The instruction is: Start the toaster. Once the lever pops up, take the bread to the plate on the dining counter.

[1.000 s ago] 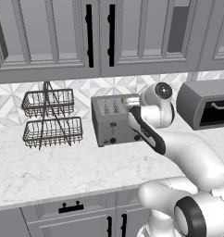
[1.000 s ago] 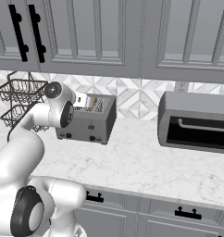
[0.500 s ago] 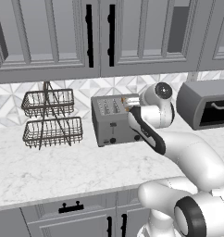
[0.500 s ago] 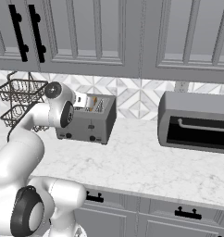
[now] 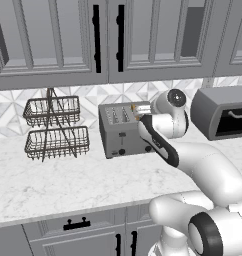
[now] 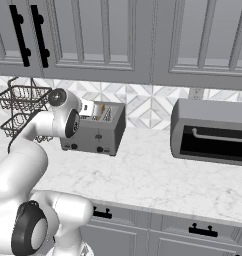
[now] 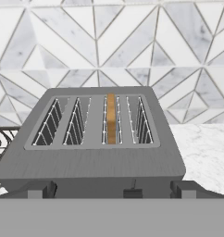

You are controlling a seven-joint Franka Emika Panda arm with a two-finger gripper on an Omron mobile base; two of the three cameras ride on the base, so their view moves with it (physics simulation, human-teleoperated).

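Marble worktop (image 5: 53, 185) is carrying the toaster (image 5: 124, 131) near its back edge; the bread (image 7: 111, 119) is sitting low (third slot). Gripper (image 6: 88, 108) opening is unclear, so descending straight over the slice seems wisest.

A: What's below the camera?
B: The grey four-slot toaster (image 7: 93, 155), against the tiled backsplash (image 7: 109, 41).
A: And the bread (image 7: 111, 119)?
B: Sunk in the third slot from the left, crust edge showing.

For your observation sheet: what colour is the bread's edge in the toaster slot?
Golden-brown; the bread in the toaster shows best in the hand view.

Even rendered light, soft shadows, sharp, unblurred
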